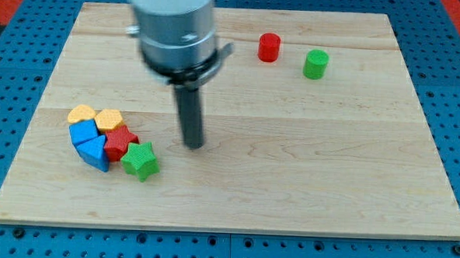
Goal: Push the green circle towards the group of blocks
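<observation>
The green circle (316,63) is a short green cylinder at the view's upper right, just right of a red cylinder (269,47). A group of blocks lies at the view's lower left: an orange block (81,113), a yellow block (109,121), two blue blocks (83,133) (94,151), a red star (121,144) and a green star (141,160). My tip (193,146) rests on the board a little right of the group, near the green star, and far to the lower left of the green circle. It touches no block.
The wooden board (290,186) lies on a blue perforated table (17,26). The arm's grey housing (176,29) hangs over the board's upper middle and hides part of it.
</observation>
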Robot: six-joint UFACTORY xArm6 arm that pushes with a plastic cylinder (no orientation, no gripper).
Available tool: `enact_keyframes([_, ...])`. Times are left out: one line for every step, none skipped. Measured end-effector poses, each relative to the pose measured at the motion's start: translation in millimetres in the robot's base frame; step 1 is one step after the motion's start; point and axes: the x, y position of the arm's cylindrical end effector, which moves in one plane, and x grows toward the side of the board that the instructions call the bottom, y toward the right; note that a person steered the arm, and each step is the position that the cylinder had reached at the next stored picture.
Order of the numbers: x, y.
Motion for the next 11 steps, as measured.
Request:
enact_keyframes([-50, 86])
enact_keyframes([-103, 163])
enact_keyframes([-149, 221])
enact_keyframes([-149, 177])
enact_keyframes([-150, 136])
enact_keyframes([-157, 107])
enact_keyframes([-158, 76])
enact_keyframes([-166, 67])
enact_keyframes([-156, 19])
enact_keyframes([-135, -9])
enact_keyframes([-116, -30])
